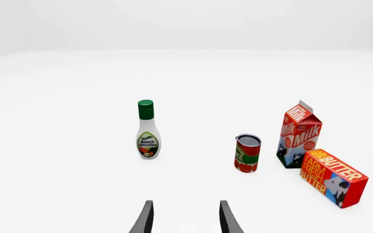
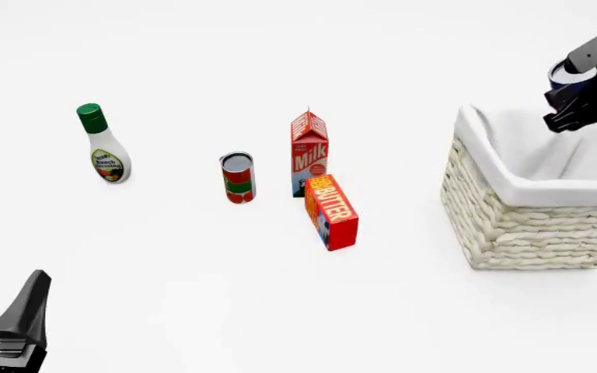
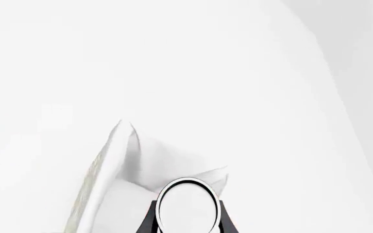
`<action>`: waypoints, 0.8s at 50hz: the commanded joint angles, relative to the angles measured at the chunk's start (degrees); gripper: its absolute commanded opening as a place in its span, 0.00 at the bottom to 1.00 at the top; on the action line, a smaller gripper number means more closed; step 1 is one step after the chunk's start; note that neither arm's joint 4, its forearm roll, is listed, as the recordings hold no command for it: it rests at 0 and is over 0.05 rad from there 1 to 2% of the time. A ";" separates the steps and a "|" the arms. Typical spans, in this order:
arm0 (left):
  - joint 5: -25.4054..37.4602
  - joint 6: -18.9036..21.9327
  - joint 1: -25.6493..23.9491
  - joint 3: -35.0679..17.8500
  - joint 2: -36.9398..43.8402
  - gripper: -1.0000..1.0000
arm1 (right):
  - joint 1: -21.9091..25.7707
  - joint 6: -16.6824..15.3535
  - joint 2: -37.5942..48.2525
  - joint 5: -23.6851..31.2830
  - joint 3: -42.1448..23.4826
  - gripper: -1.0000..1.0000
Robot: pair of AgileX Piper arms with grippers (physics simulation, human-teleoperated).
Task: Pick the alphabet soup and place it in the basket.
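My right gripper (image 3: 188, 221) is clamped on the alphabet soup (image 3: 187, 208), fingers snug against both its sides, with the basket (image 2: 506, 225) directly beneath it. My left gripper (image 1: 185, 218) hangs spread apart, holding nothing.

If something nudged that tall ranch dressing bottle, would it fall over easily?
Probably yes: the ranch dressing bottle stands upright, tall and narrow, so a push near its green cap would likely tip it. Once down, its rounded body might roll. It looks rigid, so it should not flex.
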 commanded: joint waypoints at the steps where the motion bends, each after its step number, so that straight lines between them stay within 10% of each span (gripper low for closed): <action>1: 0.00 0.00 0.00 0.00 0.00 1.00 | 0.15 -1.31 2.61 -0.02 -1.64 0.00; 40: 0.00 0.00 0.00 0.00 0.00 1.00 | -0.17 -5.66 9.35 -0.15 -2.44 0.00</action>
